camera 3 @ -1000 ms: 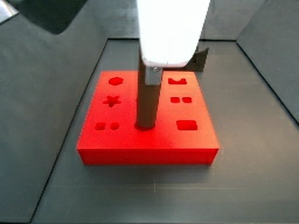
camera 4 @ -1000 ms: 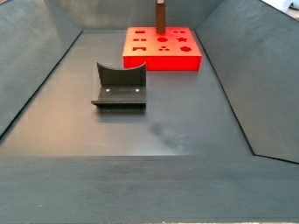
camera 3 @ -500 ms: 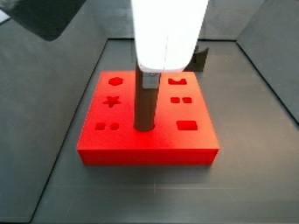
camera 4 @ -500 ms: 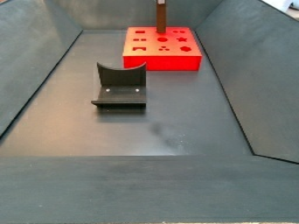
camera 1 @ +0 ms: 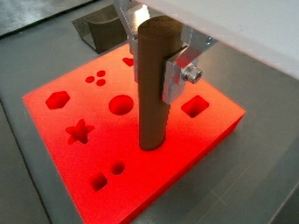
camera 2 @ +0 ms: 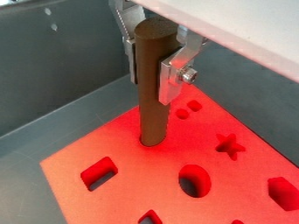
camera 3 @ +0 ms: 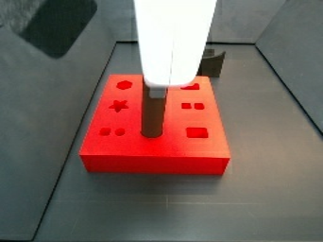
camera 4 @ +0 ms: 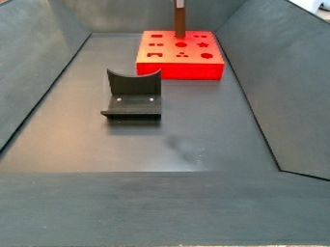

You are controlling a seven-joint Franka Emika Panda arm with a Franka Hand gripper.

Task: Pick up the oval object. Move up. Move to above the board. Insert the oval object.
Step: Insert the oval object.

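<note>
Overexposed white glare swallows the arm above the hand (camera 3: 157, 90) in a side view; the board (camera 1: 176, 140) glows saturated; wrist views are soft.

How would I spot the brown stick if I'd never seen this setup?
Find the bright red board on the grey floor. Standing upright from a hole in its top is the oval object, gripped near its top by the hand. It is the only tall brown thing there.

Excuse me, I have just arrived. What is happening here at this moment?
The robot arm's gripper holds the oval object, a brown peg, upright by its top end. The peg's lower end already sits in a hole in the red board, so the insertion is under way. A dark grey holder stands unused on the floor, apart from the board.
</note>
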